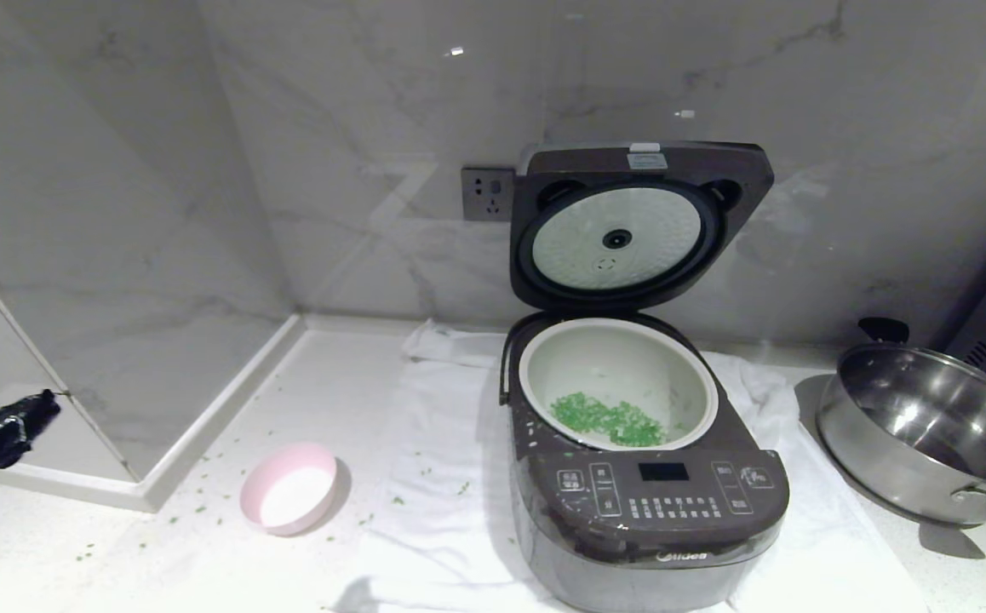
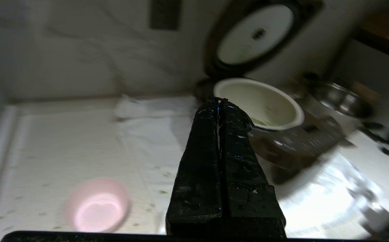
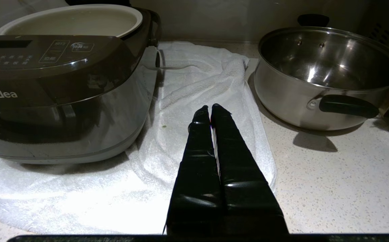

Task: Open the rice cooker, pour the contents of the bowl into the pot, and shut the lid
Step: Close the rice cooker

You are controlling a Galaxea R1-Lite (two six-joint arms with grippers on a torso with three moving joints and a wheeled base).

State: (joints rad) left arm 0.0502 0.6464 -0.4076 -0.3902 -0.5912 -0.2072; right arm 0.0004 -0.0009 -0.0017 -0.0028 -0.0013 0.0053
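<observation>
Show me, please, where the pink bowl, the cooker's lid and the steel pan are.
pink bowl [image 1: 290,489]: head view, white inside.
lid [image 1: 616,238]: head view, pale inner plate.
steel pan [image 3: 329,64]: right wrist view, inner wall.

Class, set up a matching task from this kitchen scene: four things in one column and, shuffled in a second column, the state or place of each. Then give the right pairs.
Things:
1. lid
2. bowl
3. green bits
4. left hand

States or places:
A. lying in the pot of the rice cooker
B. shut, holding nothing
C. raised, its pale inner plate facing forward
D. empty, on the counter left of the cooker

Pairs: 1-C, 2-D, 3-A, 4-B
</observation>
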